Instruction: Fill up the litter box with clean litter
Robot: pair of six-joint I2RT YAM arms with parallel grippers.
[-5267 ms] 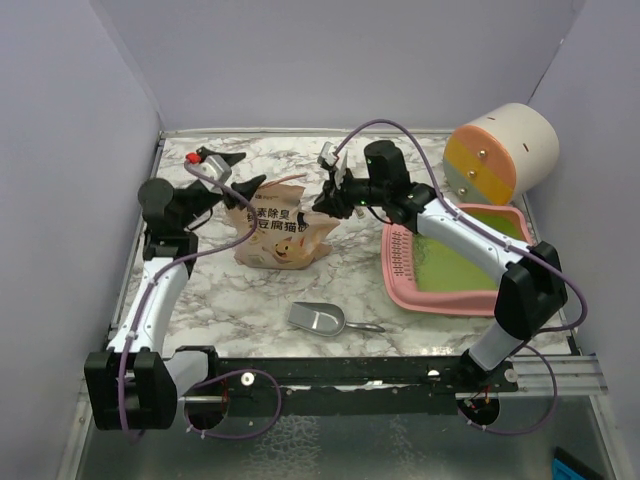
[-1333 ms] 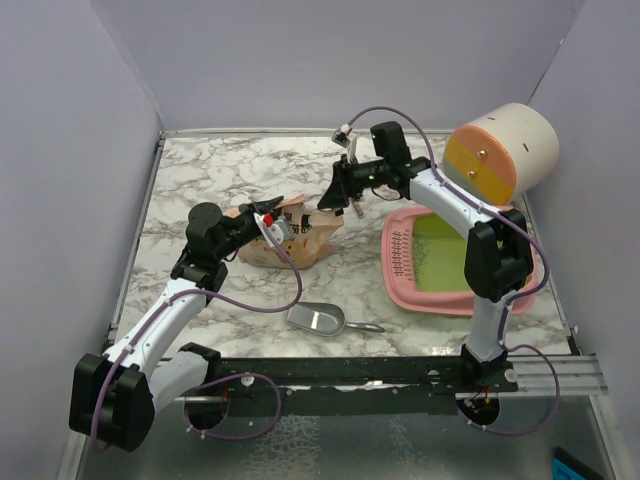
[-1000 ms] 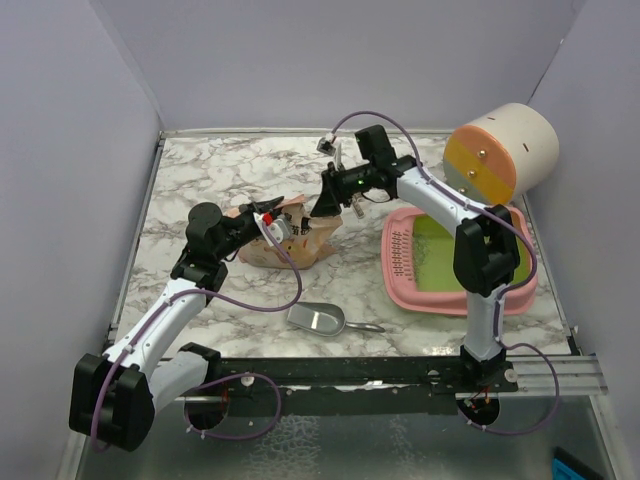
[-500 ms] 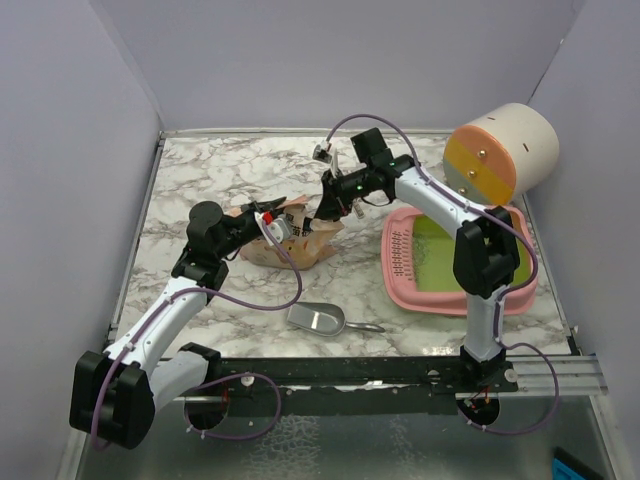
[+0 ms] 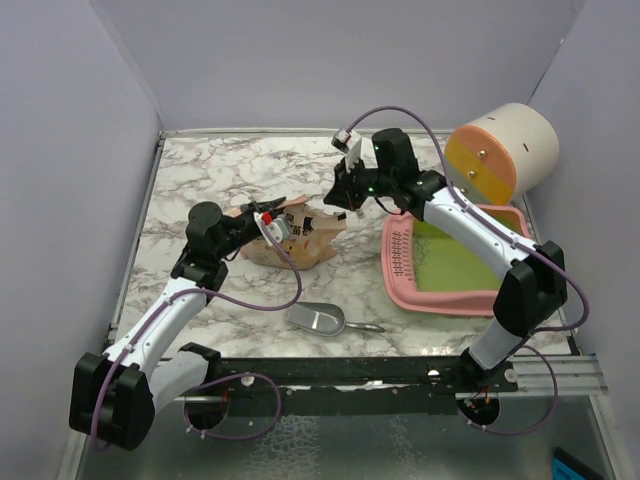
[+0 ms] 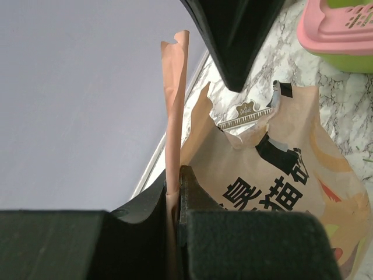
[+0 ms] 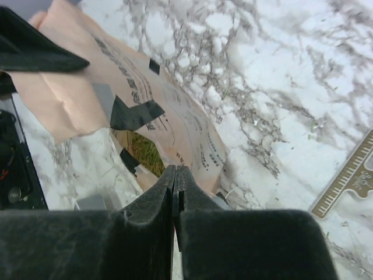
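Observation:
The pink litter box (image 5: 455, 262) with its lime-green inside lies at the right, and its corner (image 6: 341, 29) shows in the left wrist view. A tan printed bag (image 5: 292, 235) lies mid-table between both arms. My left gripper (image 5: 268, 221) is shut on a torn upright strip of the bag (image 6: 173, 116). At the bag's far right edge, my right gripper (image 5: 338, 202) is shut, just clear of the rim of its mouth (image 7: 175, 172). Clean litter (image 7: 145, 153) shows as green grains inside the open bag (image 7: 175, 111).
A grey metal scoop (image 5: 318, 318) lies near the front edge, below the bag. A cream, orange and yellow cylinder (image 5: 503, 150) stands behind the litter box at the back right. Purple walls enclose the marble table (image 5: 240, 165) on three sides.
My right gripper was already at the bag's right edge, went from open to shut there, then drew back slightly right. The left gripper closed on the strip.

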